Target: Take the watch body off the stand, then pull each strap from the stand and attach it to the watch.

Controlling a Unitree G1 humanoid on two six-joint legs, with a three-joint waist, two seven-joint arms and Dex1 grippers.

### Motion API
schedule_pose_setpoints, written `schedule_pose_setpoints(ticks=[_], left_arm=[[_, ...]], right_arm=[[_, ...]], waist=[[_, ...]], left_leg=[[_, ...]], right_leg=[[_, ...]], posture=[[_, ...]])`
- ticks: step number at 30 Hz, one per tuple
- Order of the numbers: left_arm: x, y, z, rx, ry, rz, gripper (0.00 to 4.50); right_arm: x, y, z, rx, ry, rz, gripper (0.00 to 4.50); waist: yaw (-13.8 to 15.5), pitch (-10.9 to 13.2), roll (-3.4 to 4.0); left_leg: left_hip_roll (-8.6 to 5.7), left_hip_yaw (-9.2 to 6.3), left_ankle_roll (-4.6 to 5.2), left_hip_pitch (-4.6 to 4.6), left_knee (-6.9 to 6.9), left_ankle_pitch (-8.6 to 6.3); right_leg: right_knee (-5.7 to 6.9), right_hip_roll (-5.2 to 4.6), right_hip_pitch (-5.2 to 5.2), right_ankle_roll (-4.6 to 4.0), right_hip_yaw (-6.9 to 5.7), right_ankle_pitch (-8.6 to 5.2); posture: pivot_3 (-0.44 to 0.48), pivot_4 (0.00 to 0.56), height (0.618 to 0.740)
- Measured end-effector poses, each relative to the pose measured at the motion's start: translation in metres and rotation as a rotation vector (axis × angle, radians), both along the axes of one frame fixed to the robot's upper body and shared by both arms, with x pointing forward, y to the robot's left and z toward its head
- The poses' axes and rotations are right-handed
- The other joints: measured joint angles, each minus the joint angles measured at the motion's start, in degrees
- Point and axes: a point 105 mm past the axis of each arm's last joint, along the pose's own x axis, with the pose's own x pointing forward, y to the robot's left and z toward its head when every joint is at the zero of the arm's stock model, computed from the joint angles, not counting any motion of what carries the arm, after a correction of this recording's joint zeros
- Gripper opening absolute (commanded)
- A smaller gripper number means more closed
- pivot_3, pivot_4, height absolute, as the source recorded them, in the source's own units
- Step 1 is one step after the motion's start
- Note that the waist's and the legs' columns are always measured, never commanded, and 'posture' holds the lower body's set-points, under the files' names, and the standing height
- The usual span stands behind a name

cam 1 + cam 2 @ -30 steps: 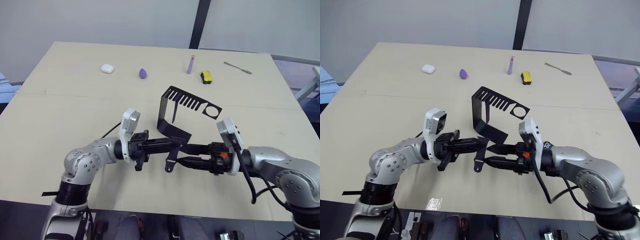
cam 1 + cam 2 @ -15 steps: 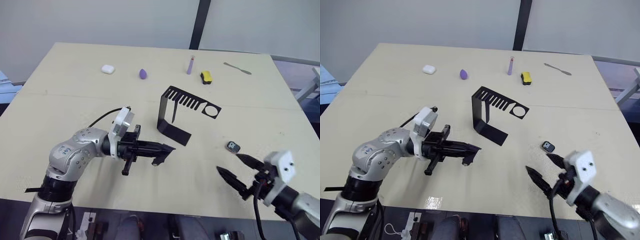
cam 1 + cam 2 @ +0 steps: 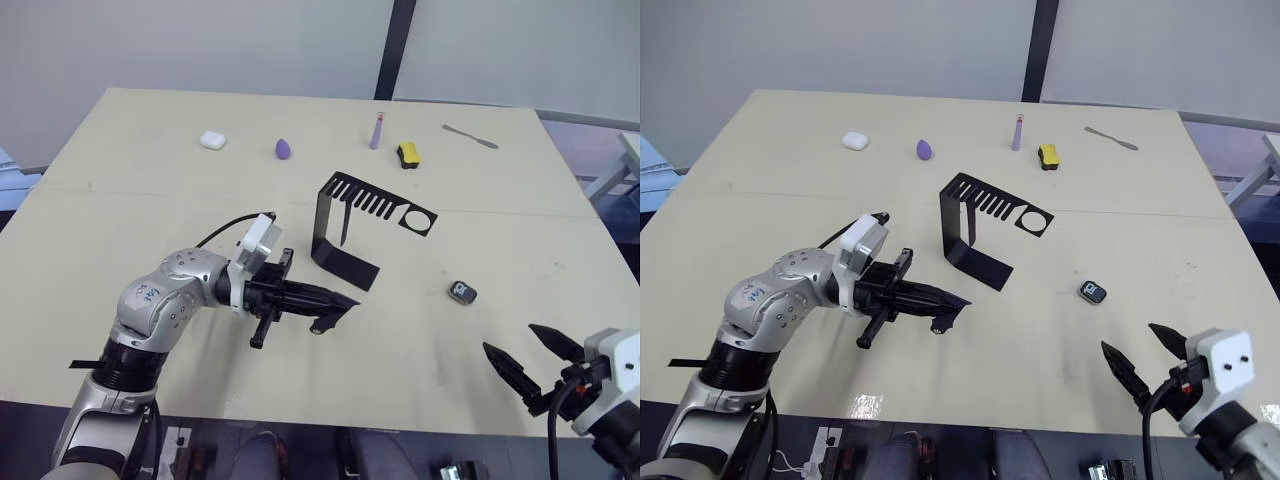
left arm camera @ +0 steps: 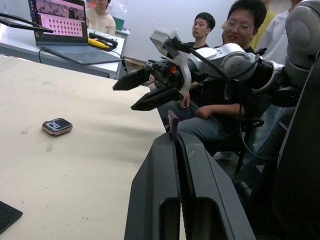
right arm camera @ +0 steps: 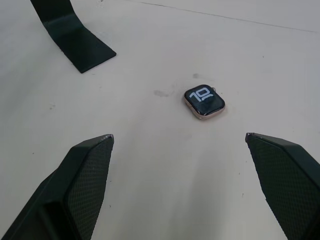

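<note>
The black stand [image 3: 352, 228] sits mid-table, and one thin strap [image 3: 345, 226] hangs from its slotted top plate. The watch body [image 3: 461, 292] lies flat on the table right of the stand, screen up, and appears again as the watch body [image 5: 204, 101]. My left gripper [image 3: 350, 300] is in front of the stand's foot. It is shut on a dark strap [image 4: 173, 124] whose end pokes out between the fingers. My right gripper [image 3: 535, 358] hovers open near the table's front right edge, short of the watch, with nothing in it.
Along the far side lie a white case [image 3: 210, 140], a purple egg shape [image 3: 284, 148], a purple pen [image 3: 376, 130], a yellow-and-black block [image 3: 408, 153] and a metal tool [image 3: 470, 136]. People sit beyond the table [image 4: 75, 165] in the left wrist view.
The grippers met in front of the stand a second ago. The right one has since pulled back to the front right and opened, and the watch body now lies on the table. The left gripper keeps its strap.
</note>
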Motion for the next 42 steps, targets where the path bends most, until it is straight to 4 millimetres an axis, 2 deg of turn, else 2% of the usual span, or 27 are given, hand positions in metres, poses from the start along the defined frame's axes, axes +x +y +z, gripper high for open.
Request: schedule_pose_setpoints(ticks=[5, 9, 19, 26, 42], left_arm=[[-0.001, -0.003, 0.001, -0.009, -0.008, 0.003, 0.0], [-0.003, -0.006, 0.003, -0.014, -0.02, 0.008, 0.0], [-0.003, -0.009, 0.004, -0.011, -0.028, 0.038, 0.0], [-0.002, -0.01, 0.003, -0.009, -0.019, 0.063, 0.0], [-0.001, -0.009, 0.001, -0.005, -0.009, 0.081, 0.0]], right_arm=[[0.031, -0.015, -0.005, -0.01, 0.057, 0.146, 4.49], [0.055, -0.024, -0.007, -0.009, 0.067, 0.196, 4.49], [0.096, -0.024, -0.024, -0.044, 0.117, 0.307, 4.49], [0.103, -0.02, -0.035, -0.054, 0.119, 0.328, 4.49], [0.108, -0.012, -0.039, -0.084, 0.074, 0.325, 4.49]], waist=[[-0.01, 0.03, 0.04], [0.08, 0.05, 0.14], [0.06, 0.07, 0.18], [0.05, 0.06, 0.21], [-0.12, 0.05, 0.23]], left_leg=[[-0.02, 0.01, 0.04, 0.0, 0.03, 0.01], [-0.03, 0.01, 0.05, -0.01, 0.06, 0.02], [-0.02, 0.03, 0.06, -0.03, 0.14, 0.04], [-0.02, 0.03, 0.06, -0.02, 0.17, 0.04], [0.0, 0.04, 0.04, 0.02, 0.21, 0.05]], right_leg=[[0.02, 0.01, 0.0, 0.0, 0.02, 0.0], [0.03, 0.01, -0.01, 0.0, 0.03, 0.01], [0.12, -0.02, -0.04, 0.04, 0.04, 0.03], [0.19, -0.03, -0.04, 0.04, 0.04, 0.03], [0.31, -0.02, -0.04, 0.04, 0.04, 0.03]], posture=[[0.0, 0.15, 0.74], [0.0, 0.15, 0.74], [0.0, 0.15, 0.74], [0.0, 0.15, 0.74], [0.0, 0.15, 0.74]])
